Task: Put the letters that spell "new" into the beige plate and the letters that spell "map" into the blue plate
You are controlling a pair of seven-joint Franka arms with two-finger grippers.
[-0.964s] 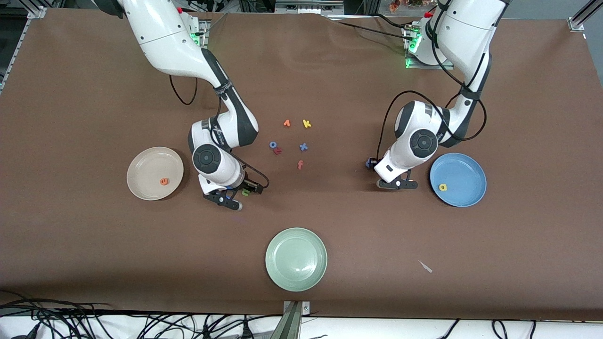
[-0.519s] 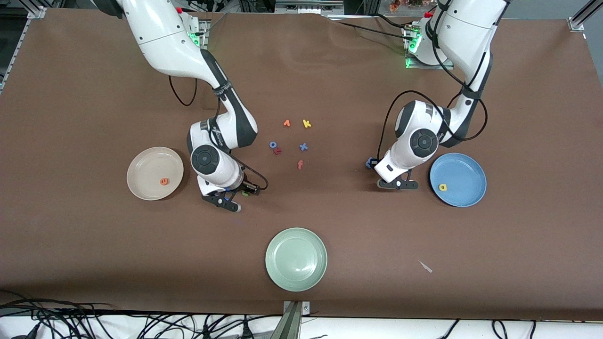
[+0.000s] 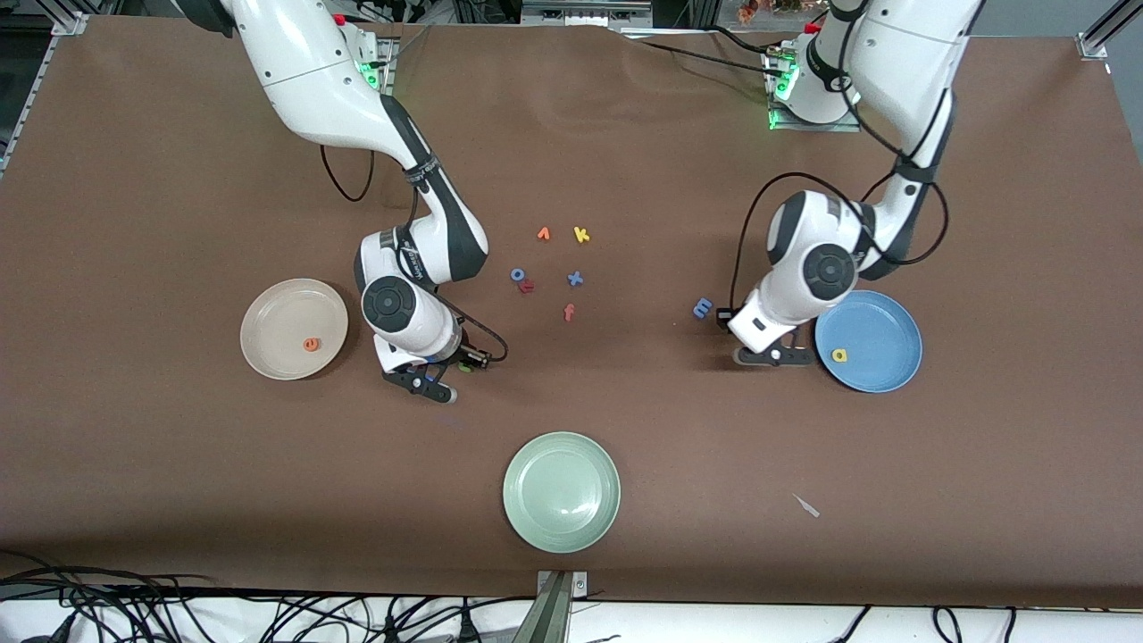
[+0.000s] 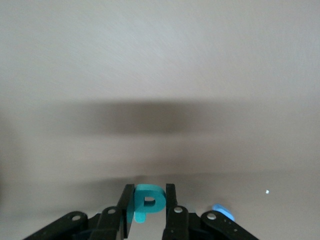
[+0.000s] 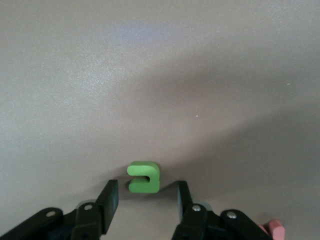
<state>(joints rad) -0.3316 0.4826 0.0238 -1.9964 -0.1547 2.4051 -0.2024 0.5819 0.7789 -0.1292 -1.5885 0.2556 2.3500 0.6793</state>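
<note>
You are seeing the left gripper (image 4: 149,210), low centre of its wrist frame, clamping the small teal foam "p" (image 4: 148,201) upright. The right gripper (image 5: 145,197) is standing apart around the small green foam "n" (image 5: 144,177) lying flat.

Teal "p" (image 4: 148,202), green "n" (image 5: 144,177), blue plate (image 3: 884,314), beige plate (image 3: 272,313).

Three plates (image 3: 295,329), eleven letters (image 3: 547,268) (foam)

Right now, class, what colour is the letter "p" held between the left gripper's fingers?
Teal. The letter "p" shows best in the left wrist view, clamped in the left gripper.
</note>
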